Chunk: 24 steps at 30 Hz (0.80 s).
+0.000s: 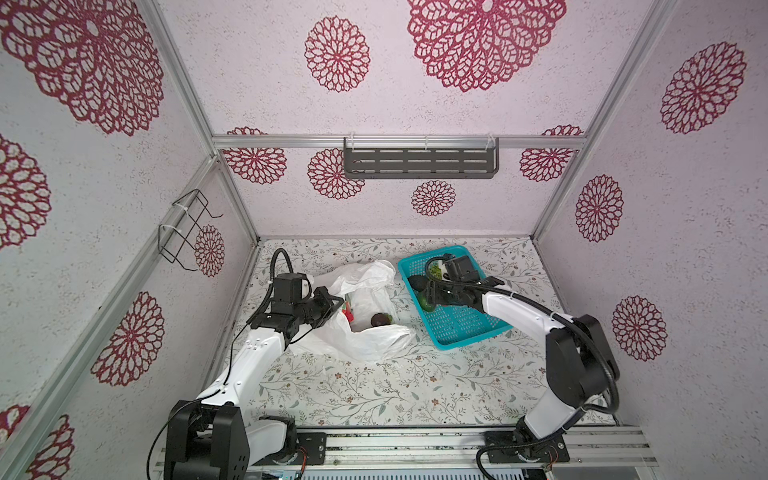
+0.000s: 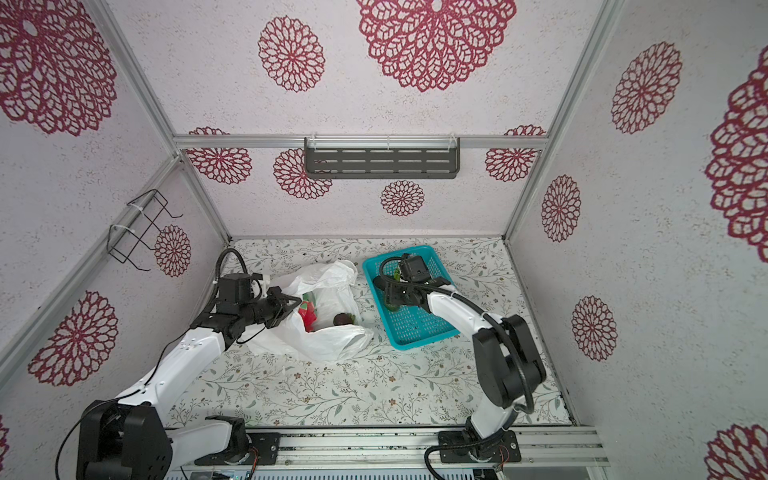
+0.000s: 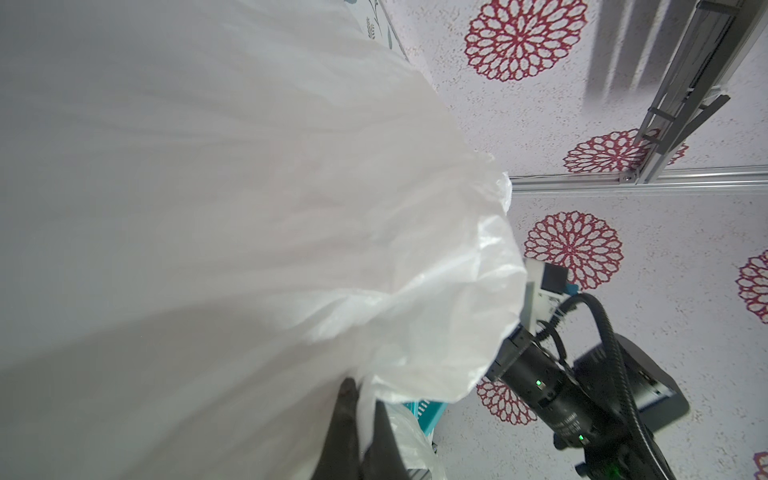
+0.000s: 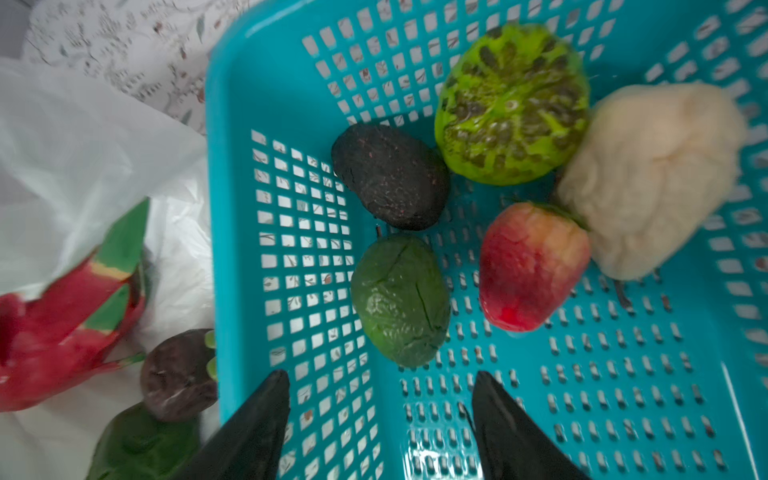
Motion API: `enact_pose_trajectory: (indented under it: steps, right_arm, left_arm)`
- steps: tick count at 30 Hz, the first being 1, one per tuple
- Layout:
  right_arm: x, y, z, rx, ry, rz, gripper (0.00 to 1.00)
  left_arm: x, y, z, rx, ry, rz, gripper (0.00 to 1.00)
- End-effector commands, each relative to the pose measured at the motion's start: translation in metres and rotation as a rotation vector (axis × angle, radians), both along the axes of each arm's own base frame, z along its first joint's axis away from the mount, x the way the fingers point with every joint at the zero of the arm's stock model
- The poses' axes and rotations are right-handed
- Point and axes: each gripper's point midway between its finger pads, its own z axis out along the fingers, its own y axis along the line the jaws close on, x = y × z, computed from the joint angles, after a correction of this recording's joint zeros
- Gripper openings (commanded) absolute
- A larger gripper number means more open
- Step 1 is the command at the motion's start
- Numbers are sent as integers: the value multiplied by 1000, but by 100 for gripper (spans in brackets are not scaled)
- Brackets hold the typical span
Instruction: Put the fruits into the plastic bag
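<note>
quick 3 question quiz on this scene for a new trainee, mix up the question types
1. True or false: the left gripper is shut on the edge of the plastic bag.
2. The right gripper has its fingers: A) apart and empty over the teal basket; B) shut on something; C) inside the bag.
3. Fill in: ___ fruits lie in the basket.

Key: 1 true; 2 A; 3 five.
</note>
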Motion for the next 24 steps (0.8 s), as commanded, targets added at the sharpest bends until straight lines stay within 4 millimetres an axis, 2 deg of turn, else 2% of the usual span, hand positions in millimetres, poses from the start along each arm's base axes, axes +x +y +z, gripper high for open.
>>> enact_pose_trajectory:
  steps: [1, 4, 8, 10, 13, 15, 17, 20, 24]
  right_arm:
    - [19, 8, -4, -20, -6, 4, 67]
    - [29, 13, -28, -49, 51, 4, 67]
    - [30, 17, -51, -57, 103, 11, 67]
    - [29, 18, -55, -54, 111, 8, 63]
    - [30, 17, -49, -44, 97, 0, 48]
    - [29, 16, -38, -41, 73, 2, 40]
    - [29, 14, -21, -32, 36, 2, 35]
    - [23, 20, 20, 35, -49, 39, 32]
    - [-3, 49, 80, 164, -172, 196, 32]
  left_arm:
    - [1, -1, 4, 0, -13, 0, 0]
    - [-1, -1, 5, 3, -15, 0, 0]
    - [-3, 0, 5, 7, -14, 1, 0]
    - [-3, 0, 5, 10, -14, 2, 0]
    - [-4, 1, 5, 11, -15, 3, 0]
    - [-3, 0, 5, 11, -14, 1, 0]
    - [-2, 0, 4, 12, -13, -1, 0]
    - [-1, 0, 3, 10, -12, -1, 0]
    - [0, 0, 3, 8, -13, 0, 0]
